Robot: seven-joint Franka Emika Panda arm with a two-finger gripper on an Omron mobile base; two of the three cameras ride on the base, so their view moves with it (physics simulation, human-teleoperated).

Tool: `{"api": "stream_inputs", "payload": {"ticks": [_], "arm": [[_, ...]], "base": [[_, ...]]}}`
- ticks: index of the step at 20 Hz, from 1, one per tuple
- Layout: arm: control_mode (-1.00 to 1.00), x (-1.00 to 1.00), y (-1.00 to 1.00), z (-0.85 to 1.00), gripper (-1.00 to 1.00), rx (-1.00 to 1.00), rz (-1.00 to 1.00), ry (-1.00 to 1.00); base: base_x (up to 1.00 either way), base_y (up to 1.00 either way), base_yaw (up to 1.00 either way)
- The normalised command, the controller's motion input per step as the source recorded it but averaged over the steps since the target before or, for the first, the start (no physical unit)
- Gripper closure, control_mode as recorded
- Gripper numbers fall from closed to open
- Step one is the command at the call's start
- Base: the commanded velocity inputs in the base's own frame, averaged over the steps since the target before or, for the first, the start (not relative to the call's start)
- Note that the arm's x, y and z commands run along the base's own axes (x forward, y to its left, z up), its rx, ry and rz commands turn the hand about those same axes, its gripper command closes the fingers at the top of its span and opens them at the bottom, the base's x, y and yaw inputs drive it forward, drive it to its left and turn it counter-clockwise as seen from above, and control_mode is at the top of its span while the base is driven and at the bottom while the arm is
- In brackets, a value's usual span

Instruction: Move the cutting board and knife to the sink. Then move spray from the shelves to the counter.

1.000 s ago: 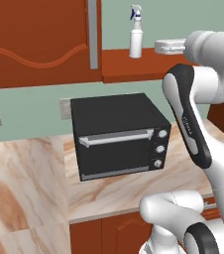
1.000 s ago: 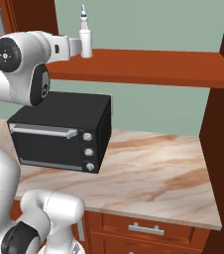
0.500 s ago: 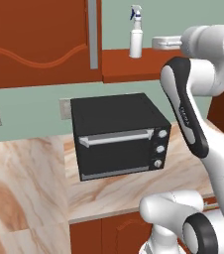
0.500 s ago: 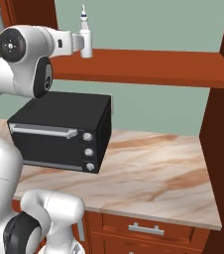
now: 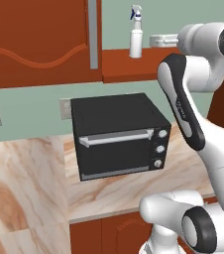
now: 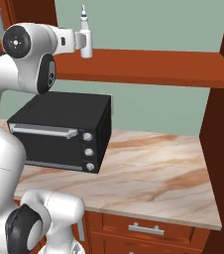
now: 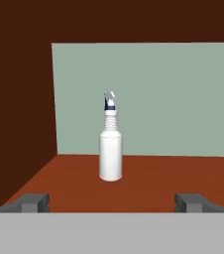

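White spray bottle awaits pickup on kitchen shelf

Upright on the shelf (image 6: 153, 67), the spray (image 7: 110, 149) stands dead ahead of the end effector (image 7: 114, 202), whose jaws gape wide and empty, level with its body, above the worktop (image 6: 148, 173).

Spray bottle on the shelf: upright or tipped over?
Upright. The spray bottle stands on its base on the shelf, nozzle at the top, apart from the open gripper.

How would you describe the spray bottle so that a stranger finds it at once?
Look above the black oven to the long reddish-brown shelf. The spray bottle stands upright near its left end: small, white, with a pale trigger top, the one object standing there.
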Motion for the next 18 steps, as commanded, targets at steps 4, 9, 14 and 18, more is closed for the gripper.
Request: {"api": "stream_inputs", "payload": {"ticks": [4,9,14,18], "arm": [[-1.0,0.27,0.0,0.01,-1.0,0.0,0.0,0.0],[-1.0,0.38,0.0,0.06,-1.0,0.0,0.0,0.0],[-1.0,0.38,0.0,0.04,-1.0,0.0,0.0,0.0],[-1.0,0.3,0.0,0.17,-1.0,0.0,0.0,0.0]], "base": [[0.0,0.0,0.0],[0.0,0.0,0.0],[0.0,0.0,0.0],[0.0,0.0,0.0]]}}
